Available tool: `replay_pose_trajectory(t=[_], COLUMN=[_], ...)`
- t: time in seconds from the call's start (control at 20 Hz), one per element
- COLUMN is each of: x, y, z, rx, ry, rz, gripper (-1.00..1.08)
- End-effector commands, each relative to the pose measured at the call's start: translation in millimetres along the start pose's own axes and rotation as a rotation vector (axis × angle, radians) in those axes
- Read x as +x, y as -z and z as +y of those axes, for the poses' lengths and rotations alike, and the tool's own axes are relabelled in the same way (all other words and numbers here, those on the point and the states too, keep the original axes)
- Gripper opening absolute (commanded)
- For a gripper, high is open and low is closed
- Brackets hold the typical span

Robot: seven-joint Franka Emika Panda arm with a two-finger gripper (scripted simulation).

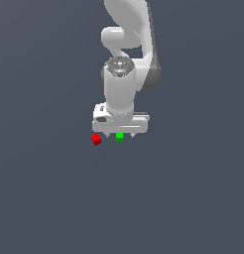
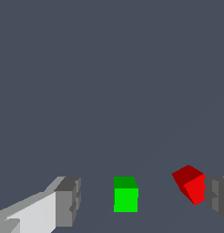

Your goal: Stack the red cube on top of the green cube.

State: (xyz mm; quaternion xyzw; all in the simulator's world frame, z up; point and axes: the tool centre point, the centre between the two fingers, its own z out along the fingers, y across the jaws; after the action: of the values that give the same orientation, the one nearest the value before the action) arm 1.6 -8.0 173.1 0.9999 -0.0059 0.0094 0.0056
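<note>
The red cube point(image 1: 96, 140) lies on the dark grey floor, turned at an angle, just to the exterior view's left of the green cube point(image 1: 119, 137). The two cubes are apart. My white gripper point(image 1: 120, 133) points straight down over the green cube, open and empty. In the wrist view the green cube point(image 2: 125, 195) shows between my fingers, and the red cube point(image 2: 190, 183) shows close beside one grey fingertip point(image 2: 217, 196). The other fingertip point(image 2: 68, 200) stands well off the green cube. The gripper point(image 2: 143, 200) holds nothing.
The arm's white body point(image 1: 125, 59) rises behind the gripper. Plain dark grey floor point(image 1: 183, 198) lies all around the cubes, with no other objects in view.
</note>
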Motion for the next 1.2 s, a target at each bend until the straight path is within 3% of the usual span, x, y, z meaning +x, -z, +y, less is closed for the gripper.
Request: replay_pose_trajectory(t=[0.0, 0.6, 1.15], x=[0, -15, -48], y=[0, -14, -49], z=[0, 15, 56], rx=[0.000, 0.002, 0.008], ry=[0.000, 0.068, 0.235], rz=[0.000, -0.002, -0.007], gripper=[1.00, 1.00, 1.00])
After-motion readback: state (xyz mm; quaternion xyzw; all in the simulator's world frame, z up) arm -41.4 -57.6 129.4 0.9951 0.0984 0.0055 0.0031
